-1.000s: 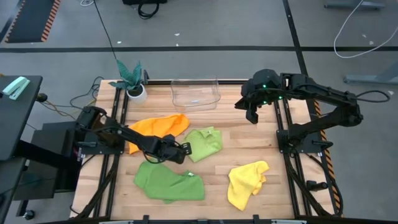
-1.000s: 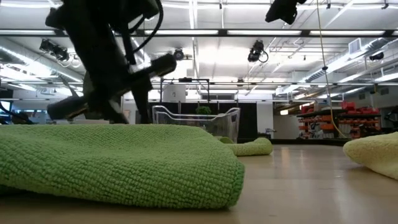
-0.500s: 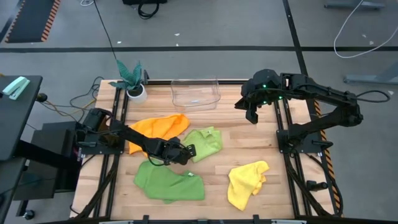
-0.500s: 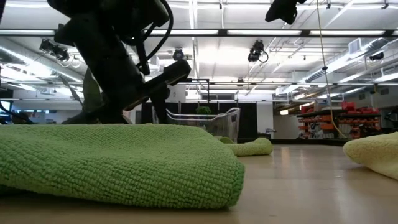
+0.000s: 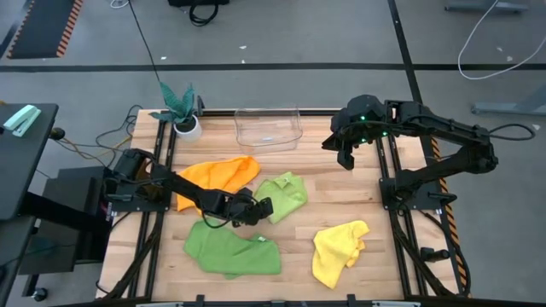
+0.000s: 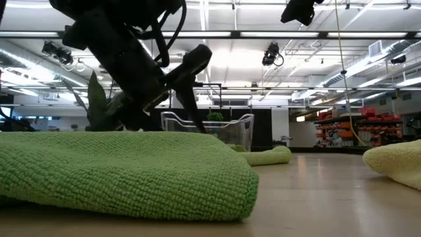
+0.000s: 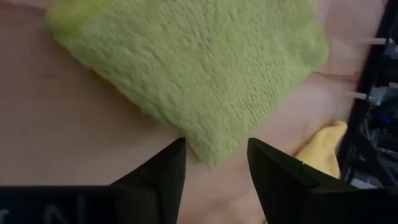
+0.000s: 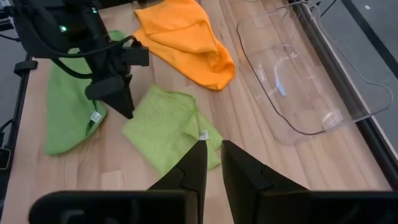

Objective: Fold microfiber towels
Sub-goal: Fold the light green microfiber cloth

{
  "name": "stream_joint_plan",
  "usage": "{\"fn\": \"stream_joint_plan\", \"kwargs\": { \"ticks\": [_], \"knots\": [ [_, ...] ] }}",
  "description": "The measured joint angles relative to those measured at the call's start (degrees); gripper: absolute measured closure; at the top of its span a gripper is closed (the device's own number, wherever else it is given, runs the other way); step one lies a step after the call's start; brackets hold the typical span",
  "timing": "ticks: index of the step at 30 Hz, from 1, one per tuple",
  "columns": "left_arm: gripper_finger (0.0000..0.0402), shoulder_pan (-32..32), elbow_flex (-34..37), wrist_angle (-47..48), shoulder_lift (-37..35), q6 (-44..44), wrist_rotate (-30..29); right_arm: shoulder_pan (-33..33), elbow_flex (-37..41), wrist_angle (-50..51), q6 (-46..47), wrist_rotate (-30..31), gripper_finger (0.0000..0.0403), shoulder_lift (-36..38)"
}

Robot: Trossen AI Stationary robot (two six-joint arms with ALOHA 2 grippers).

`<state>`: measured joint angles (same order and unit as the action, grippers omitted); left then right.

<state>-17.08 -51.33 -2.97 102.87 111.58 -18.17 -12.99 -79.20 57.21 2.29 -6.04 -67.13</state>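
Table (image 5: 341, 217): wooden top, all four towels lie on it.
Darker green towel (image 5: 230, 249): near edge, left of centre.
Orange towel (image 5: 220, 175): crumpled, behind the darker green one.
Yellow towel (image 5: 337, 250): bunched, near my right side.
Light lime towel (image 5: 281, 196): centre, partly folded.
My left gripper (image 5: 256, 210): fingers spread, empty, at the lime towel's corner.
My right gripper (image 5: 346, 159): raised beside the clear bin (image 5: 269, 128), fingers nearly together, holding nothing.

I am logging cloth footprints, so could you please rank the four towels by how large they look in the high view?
1. Darker green microfiber towel, spread widest.
2. Orange microfiber towel.
3. Yellow microfiber towel, bunched, and light lime green microfiber towel, crumpled: they look alike, so I will not rank them.
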Motion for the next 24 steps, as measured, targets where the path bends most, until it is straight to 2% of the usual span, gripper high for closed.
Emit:
{"fn": "stream_joint_plan", "kwargs": {
  "ticks": [17,24],
  "knots": [
    [0.0224,1.9,-0.1,0.0,2.8,3.2,0.5,0.0,0.0,0.0,-1.0,0.0,0.0347,0.0],
    [0.0223,6.3,-0.2,-0.7,3.6,-1.3,1.7,0.0,0.0,-0.1,-1.0,0.0,0.0347,0.0]
  ]
}}
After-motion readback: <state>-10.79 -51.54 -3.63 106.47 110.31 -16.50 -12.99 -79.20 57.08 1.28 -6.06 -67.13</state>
